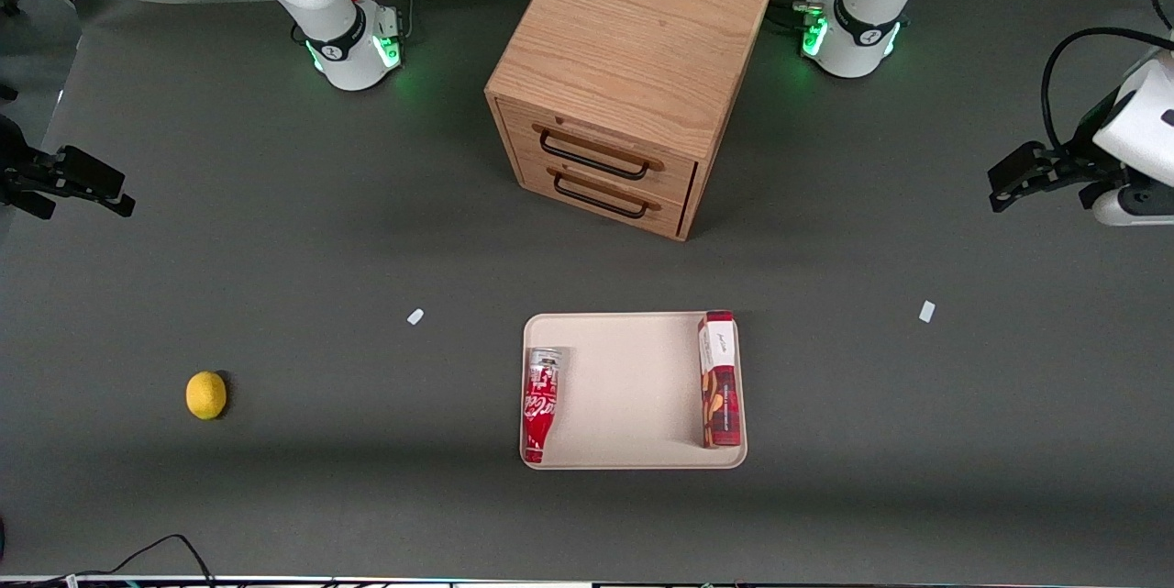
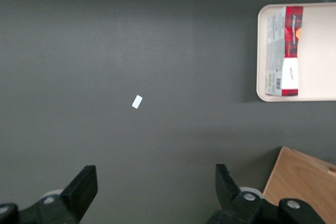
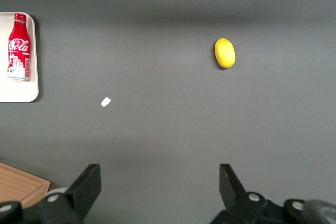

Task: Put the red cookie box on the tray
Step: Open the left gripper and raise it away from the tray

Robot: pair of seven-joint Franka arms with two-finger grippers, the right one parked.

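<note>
Red cookie box (image 1: 719,379): lying flat in the tray (image 1: 633,386), along its edge toward the working arm's end.
Tool (image 1: 1009,177): fingers spread, holding nothing, raised over the bench (image 1: 275,249), well apart from the tray.
Coca-Cola bottle (image 1: 540,403): on the tray's parked-arm edge.

Gripper (image 2: 153,192) hangs above bare grey desk (image 2: 131,40), its two black fingers (image 2: 84,187) spread wide apart with nothing between them. A small white tag (image 2: 137,102) lies flat on the desk. The box (image 2: 284,51) lies on its side in the tray (image 2: 315,94), tight along the rim at one end. A corner of the wooden cabinet (image 2: 302,182) shows beside the gripper.
</note>
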